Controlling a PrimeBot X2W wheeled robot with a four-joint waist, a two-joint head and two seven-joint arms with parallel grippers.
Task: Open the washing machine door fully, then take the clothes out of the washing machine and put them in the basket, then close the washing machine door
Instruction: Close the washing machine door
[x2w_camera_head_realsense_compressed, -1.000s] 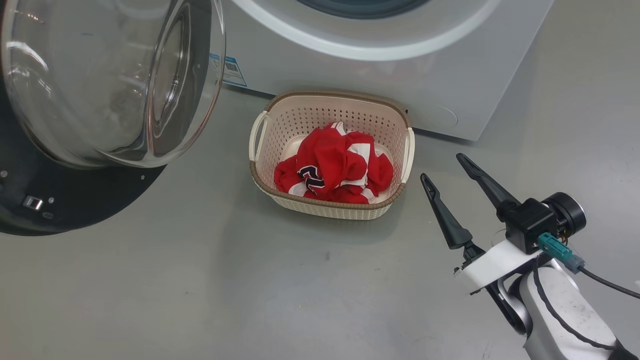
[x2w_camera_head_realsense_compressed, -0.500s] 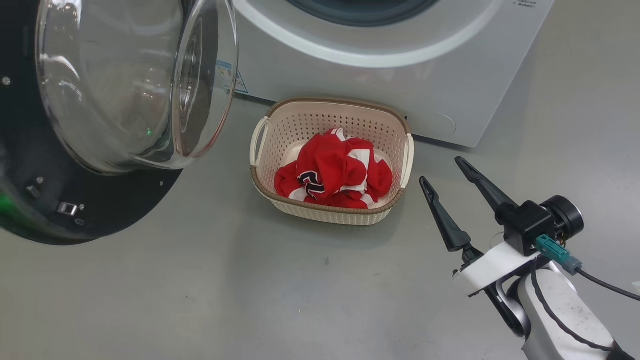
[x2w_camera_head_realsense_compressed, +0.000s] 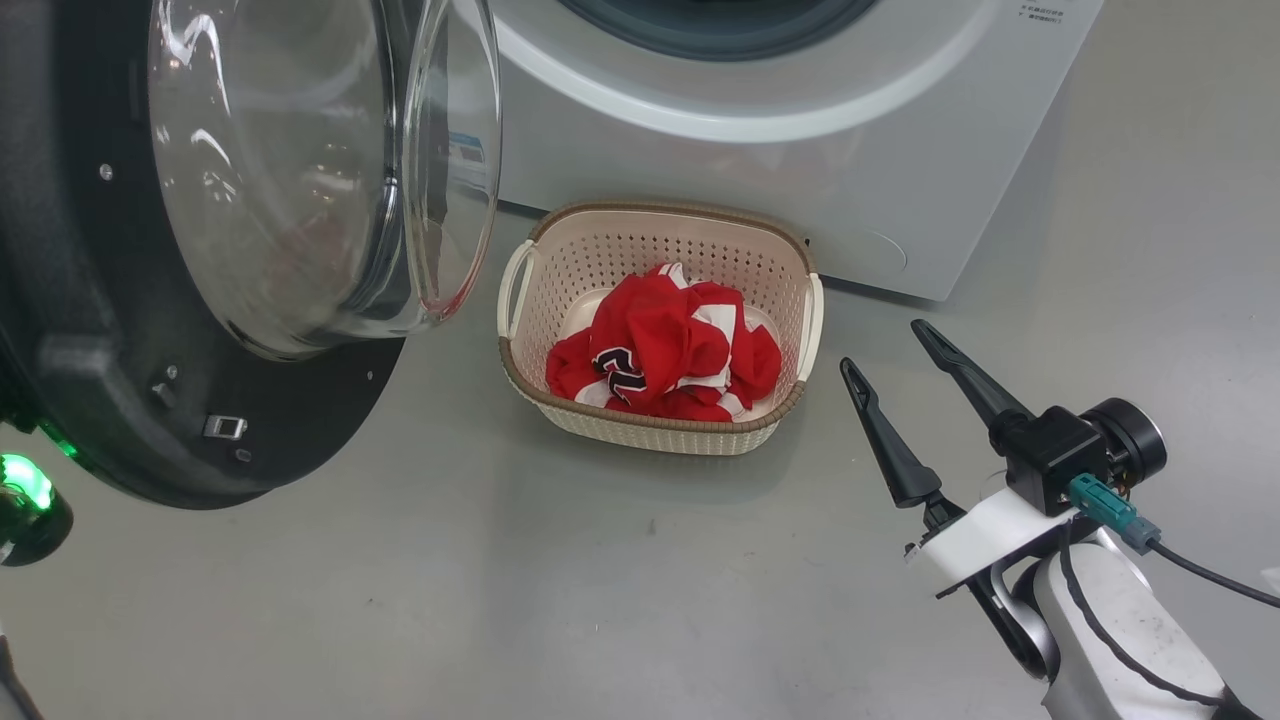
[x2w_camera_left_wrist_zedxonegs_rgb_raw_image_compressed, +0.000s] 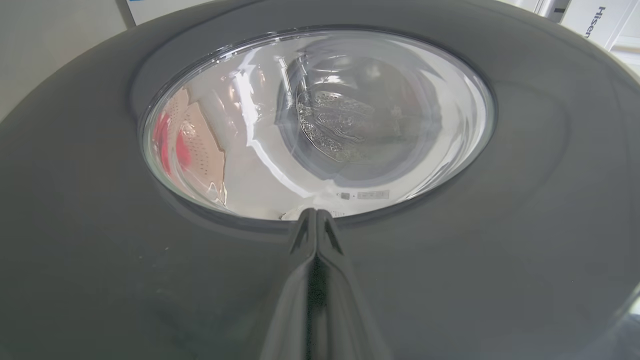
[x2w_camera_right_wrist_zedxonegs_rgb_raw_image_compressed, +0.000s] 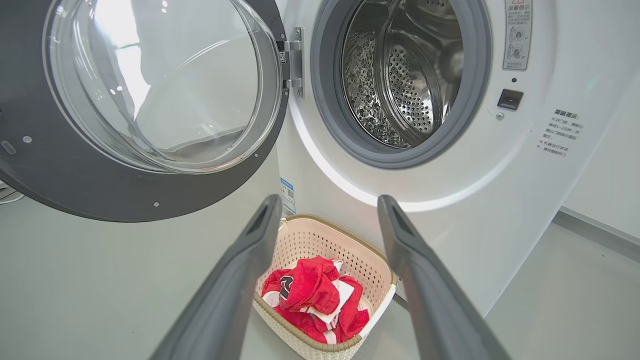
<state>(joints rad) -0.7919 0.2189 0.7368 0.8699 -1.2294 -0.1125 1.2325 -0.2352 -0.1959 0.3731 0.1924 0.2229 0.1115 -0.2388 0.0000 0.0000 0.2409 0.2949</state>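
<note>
As seen along the left wrist, shows the left gripper (x2w_camera_left_wrist_zedxonegs_rgb_raw_image_compressed: 316, 216) pressed together with no gap, tips at the dark outer face of the washing machine door (x2w_camera_left_wrist_zedxonegs_rgb_raw_image_compressed: 525, 200) just under its glass (x2w_camera_left_wrist_zedxonegs_rgb_raw_image_compressed: 320, 115); cannot tell real contact. Shows the right gripper (x2w_camera_head_realsense_compressed: 883, 345) spread wide, holding nothing, to the right of the basket (x2w_camera_head_realsense_compressed: 660, 235) and apart from it. Shows also the door standing partly open left of the washing machine (x2w_camera_right_wrist_zedxonegs_rgb_raw_image_compressed: 450, 190), and the clothes (x2w_camera_head_realsense_compressed: 660, 345) heaped inside the basket.

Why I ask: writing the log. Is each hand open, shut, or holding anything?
Left hand: closed, holding nothing.
Right hand: open, empty.
</note>
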